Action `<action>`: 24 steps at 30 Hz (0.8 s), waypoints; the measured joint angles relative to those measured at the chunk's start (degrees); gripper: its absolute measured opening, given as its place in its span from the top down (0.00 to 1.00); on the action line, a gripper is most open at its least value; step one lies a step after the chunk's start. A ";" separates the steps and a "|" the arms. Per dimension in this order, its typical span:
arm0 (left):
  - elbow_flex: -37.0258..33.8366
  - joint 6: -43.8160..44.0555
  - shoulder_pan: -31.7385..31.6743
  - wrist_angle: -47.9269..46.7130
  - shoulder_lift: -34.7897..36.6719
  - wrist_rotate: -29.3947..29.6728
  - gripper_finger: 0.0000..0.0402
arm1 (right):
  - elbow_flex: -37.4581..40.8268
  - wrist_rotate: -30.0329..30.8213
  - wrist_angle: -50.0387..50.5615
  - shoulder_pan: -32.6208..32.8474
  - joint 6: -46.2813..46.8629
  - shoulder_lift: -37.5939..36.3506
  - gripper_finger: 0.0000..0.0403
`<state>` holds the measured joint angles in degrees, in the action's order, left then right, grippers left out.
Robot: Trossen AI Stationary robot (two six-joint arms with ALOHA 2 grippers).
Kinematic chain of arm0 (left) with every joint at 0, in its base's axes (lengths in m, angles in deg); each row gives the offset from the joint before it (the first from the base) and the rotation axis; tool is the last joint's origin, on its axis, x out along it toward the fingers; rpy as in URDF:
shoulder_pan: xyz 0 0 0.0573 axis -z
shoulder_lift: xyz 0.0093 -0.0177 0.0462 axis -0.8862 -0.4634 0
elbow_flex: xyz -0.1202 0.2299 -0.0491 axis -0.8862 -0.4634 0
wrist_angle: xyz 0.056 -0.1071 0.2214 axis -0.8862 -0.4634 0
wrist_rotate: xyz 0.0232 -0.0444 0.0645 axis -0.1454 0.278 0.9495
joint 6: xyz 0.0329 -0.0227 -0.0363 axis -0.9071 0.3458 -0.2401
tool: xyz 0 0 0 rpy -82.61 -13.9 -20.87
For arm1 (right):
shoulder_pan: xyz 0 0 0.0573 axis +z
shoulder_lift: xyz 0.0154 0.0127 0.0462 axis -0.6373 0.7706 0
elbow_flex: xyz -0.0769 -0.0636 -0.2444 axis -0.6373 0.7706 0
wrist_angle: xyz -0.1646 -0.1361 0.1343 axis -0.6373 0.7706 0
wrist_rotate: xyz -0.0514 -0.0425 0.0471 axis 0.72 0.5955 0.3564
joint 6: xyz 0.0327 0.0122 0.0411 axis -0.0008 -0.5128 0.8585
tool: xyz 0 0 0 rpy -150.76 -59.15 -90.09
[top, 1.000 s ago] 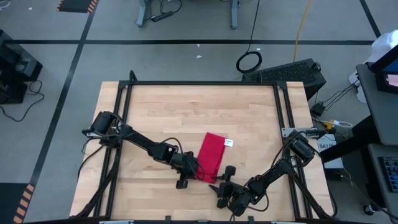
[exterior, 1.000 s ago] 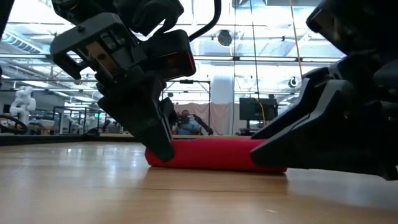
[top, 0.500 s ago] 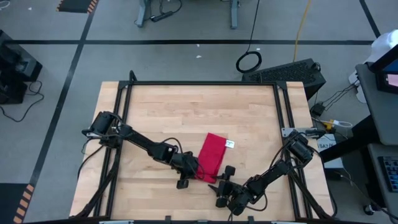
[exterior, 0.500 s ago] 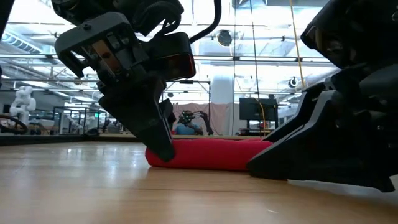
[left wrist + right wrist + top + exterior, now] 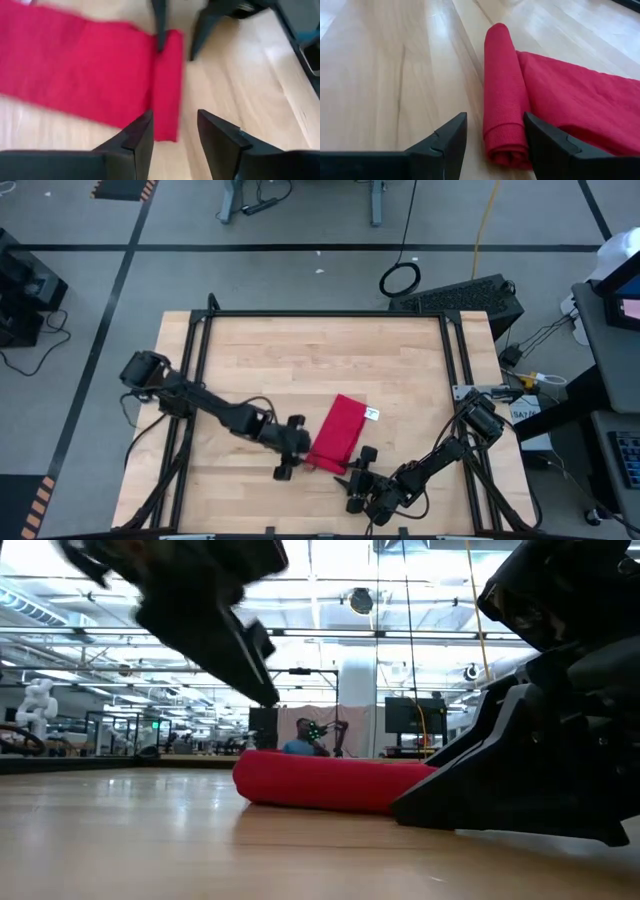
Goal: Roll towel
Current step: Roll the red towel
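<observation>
Red roll started at towel's (image 5: pixel 336 433) near end. Your right gripper (image 5: pixel 492 145) spread, straddling roll end on counter (image 5: pixel 260 360). Left gripper (image 5: pixel 175 135) spread, raised beside roll. Next: you re-grip, turn roll toward tag (image 5: pixel 371 414).

- The left end effector (image 5: pixel 287 448) hangs over the wooden tabletop (image 5: pixel 270 360), just beside the towel's near-left end, fingers parted.
- The towel (image 5: pixel 336 432) lies between both end effectors, a red strip running diagonally away from them, with a small white tag (image 5: pixel 372 415) at its far edge.
- The right end effector (image 5: pixel 356 476) sits at the towel's near end, its fingers apart.
</observation>
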<state>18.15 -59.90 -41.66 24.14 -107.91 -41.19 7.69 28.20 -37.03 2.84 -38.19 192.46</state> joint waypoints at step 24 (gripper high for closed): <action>-1.01 -22.54 10.83 13.16 -10.88 26.10 0.61 | 0.04 -0.15 0.55 0.17 1.30 0.02 0.55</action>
<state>17.14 -82.44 -30.83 37.30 -118.79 -15.09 7.74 28.04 -36.48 3.02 -36.89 192.48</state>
